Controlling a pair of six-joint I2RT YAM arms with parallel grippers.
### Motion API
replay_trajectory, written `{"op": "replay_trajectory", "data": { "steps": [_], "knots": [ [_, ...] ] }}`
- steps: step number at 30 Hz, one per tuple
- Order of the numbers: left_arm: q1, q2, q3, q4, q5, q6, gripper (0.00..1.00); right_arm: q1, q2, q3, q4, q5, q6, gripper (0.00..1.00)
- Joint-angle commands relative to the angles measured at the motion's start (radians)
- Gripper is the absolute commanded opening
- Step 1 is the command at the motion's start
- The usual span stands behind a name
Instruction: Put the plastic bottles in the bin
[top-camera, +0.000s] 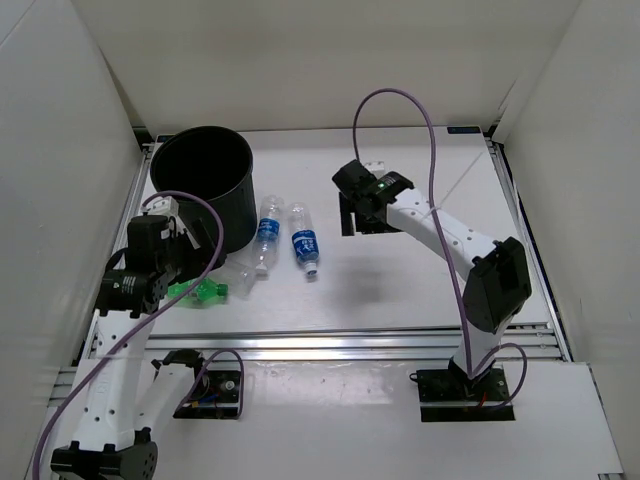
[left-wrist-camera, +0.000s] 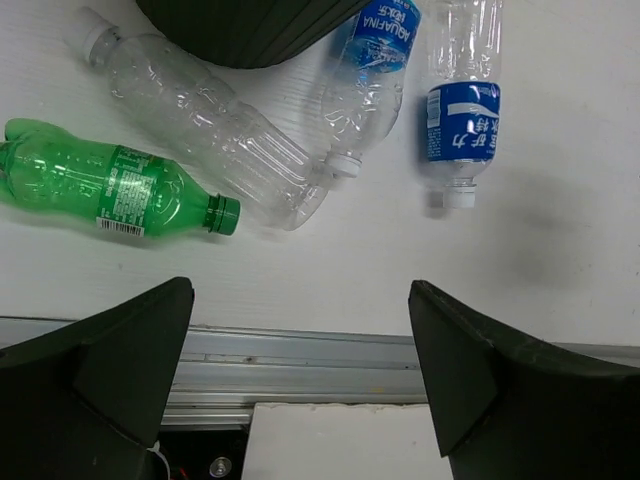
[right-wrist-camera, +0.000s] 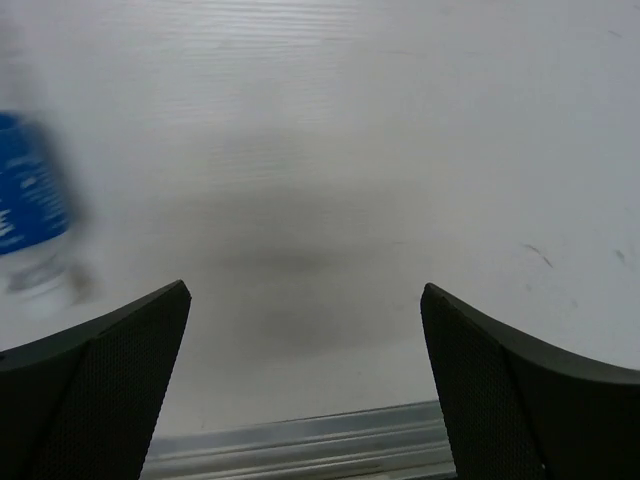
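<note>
1. White panel walls (top-camera: 60, 150) enclose a white, finely ribbed tabletop (top-camera: 400, 290). An aluminium rail (left-wrist-camera: 330, 350) runs along its near edge.
2. The bin (top-camera: 238, 210) is black plastic, round, with finely ribbed tapered sides. It stands upright near the far-left corner of the tabletop.
3. All four bottles are thin plastic with ribbed bodies. They lie on their sides on the tabletop outside the bin, between its foot and the near edge.
4. The Aquafina bottle (left-wrist-camera: 365, 85) is clear with a blue label. Its long axis runs far to near, white cap toward the near edge. The frame edge cuts off its base in the left wrist view.
5. The second blue-label bottle (left-wrist-camera: 462, 110) lies just to the right, roughly parallel, cap also toward the near edge.
6. The plain clear bottle (left-wrist-camera: 210, 130) lies diagonally, cap toward the bin and the left edge. Its base is touching or just beside the Aquafina cap.
7. The green bottle (left-wrist-camera: 100, 185) is translucent. It lies roughly along the near edge, cap pointing right, just beside the plain clear bottle. The left arm partly hides it from above.
8. The left gripper (left-wrist-camera: 300, 290) hangs above the bottles, jaws spread wide and holding nothing.
9. The right gripper (right-wrist-camera: 305, 290) is over bare tabletop right of the bottles, jaws likewise released. A purple cable (top-camera: 432, 130) loops above its arm.
</note>
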Motion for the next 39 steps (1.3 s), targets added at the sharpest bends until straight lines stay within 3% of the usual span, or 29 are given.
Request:
{"op": "replay_trajectory", "data": {
  "steps": [1, 4, 5, 12, 17, 29, 36, 37, 39],
  "knots": [
    [-0.004, -0.001, -0.011, 0.058, -0.002, 0.031, 1.00, -0.029, -0.042, 0.040, 0.190, -0.340, -0.282, 0.99],
    [-0.004, 0.012, -0.011, 0.011, -0.086, -0.038, 1.00, -0.056, 0.044, 0.166, 0.166, -0.441, -0.326, 0.99],
    [-0.004, 0.025, -0.001, 0.011, -0.106, -0.038, 1.00, -0.094, 0.044, 0.166, 0.187, -0.559, -0.303, 0.99],
    [-0.004, 0.066, 0.012, 0.057, 0.029, -0.011, 1.00, -0.141, 0.223, 0.249, 0.246, -0.751, -0.295, 0.99],
    [-0.004, 0.109, 0.021, 0.037, 0.052, 0.003, 1.00, -0.141, 0.348, 0.375, 0.258, -0.825, -0.266, 0.99],
    [-0.004, 0.169, 0.121, 0.006, 0.090, 0.051, 1.00, -0.108, 0.606, 0.468, 0.335, -1.015, -0.200, 0.99],
    [-0.004, 0.091, 0.161, 0.041, 0.112, 0.062, 1.00, -0.088, 0.644, 0.456, 0.373, -1.038, -0.154, 0.66],
    [-0.004, 0.075, 0.147, 0.052, 0.112, 0.062, 1.00, -0.088, 0.623, 0.446, 0.373, -1.038, -0.154, 0.57],
    [-0.004, 0.033, 0.128, 0.068, 0.112, 0.051, 1.00, -0.088, 0.571, 0.395, 0.356, -1.017, -0.154, 0.51]
  ]
}}
